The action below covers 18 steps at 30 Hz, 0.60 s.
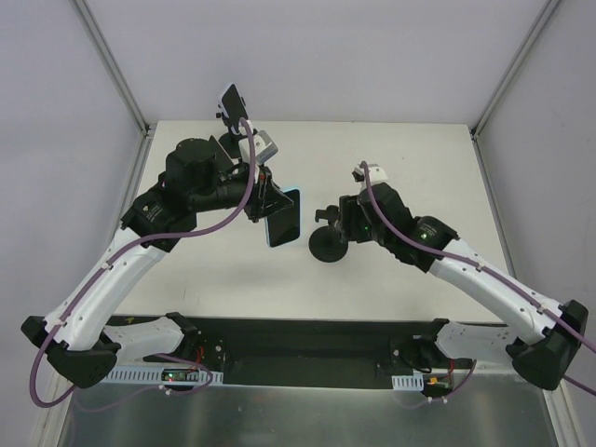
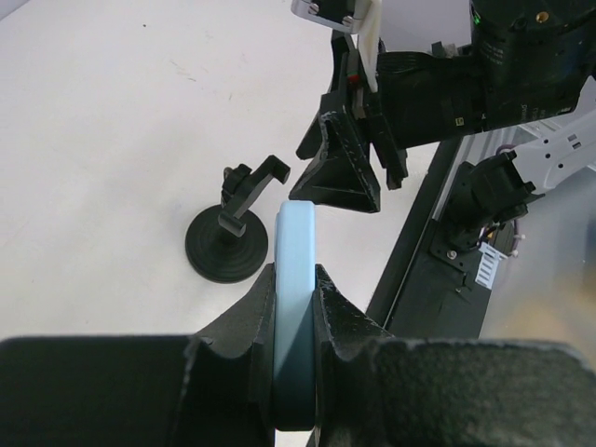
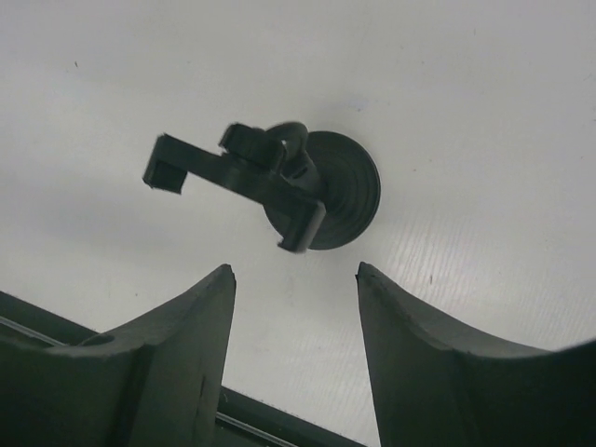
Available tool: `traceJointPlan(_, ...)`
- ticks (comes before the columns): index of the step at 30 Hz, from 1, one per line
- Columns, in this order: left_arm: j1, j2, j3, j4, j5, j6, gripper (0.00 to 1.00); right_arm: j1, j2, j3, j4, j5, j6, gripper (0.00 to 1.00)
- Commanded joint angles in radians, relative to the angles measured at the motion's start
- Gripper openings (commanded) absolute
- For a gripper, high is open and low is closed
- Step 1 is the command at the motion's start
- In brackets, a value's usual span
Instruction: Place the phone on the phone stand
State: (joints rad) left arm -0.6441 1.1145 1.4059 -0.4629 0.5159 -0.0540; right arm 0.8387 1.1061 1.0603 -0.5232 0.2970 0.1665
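We are seeing the phone (image 2: 296, 237) only edge-on, its lower end disappearing inside the left pincer (image 2: 296, 293). The picture's bottom edge is cutting off the right pincer (image 3: 294, 272). From above, we are struggling to make out the phone stand (image 1: 328, 246) cradle.

White-black arms (image 1: 98, 291), purple cables (image 1: 186, 233)

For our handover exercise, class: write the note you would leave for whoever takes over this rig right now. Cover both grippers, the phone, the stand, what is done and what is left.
Left gripper: shut on the light blue phone, clamped by its flat faces.
Right gripper: open and empty; the phone stand sits just ahead of its fingers, not between them.
Stand: on its round base on the table, between the two arms, cradle empty.
Done: phone in hand.
Left: carry the phone to the cradle, seat it, let go.
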Motion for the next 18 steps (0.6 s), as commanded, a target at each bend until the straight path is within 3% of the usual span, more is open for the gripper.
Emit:
traceJointPlan(1,0.001,-0.036,-0.021,0.108,-0.025,-0.004,0.0,0.005,0.081,0.119,-0.003,0.022,-0.044,0.57)
traceJointPlan(4,0.001,-0.025,-0.022,0.116,-0.03,0.003,0.0,0.003,0.119,0.148,-0.012,0.039,-0.053,0.54)
traceJointPlan(7,0.001,0.002,-0.016,0.141,0.022,0.01,0.0,0.003,0.144,0.165,-0.027,0.056,-0.048,0.41)
traceJointPlan(15,0.0,-0.005,-0.109,0.337,0.069,-0.012,0.0,0.005,0.159,0.152,-0.029,0.066,-0.035,0.39)
traceJointPlan(18,0.0,-0.01,-0.146,0.403,0.075,-0.017,0.0,0.004,0.161,0.15,-0.026,0.093,-0.044,0.27)
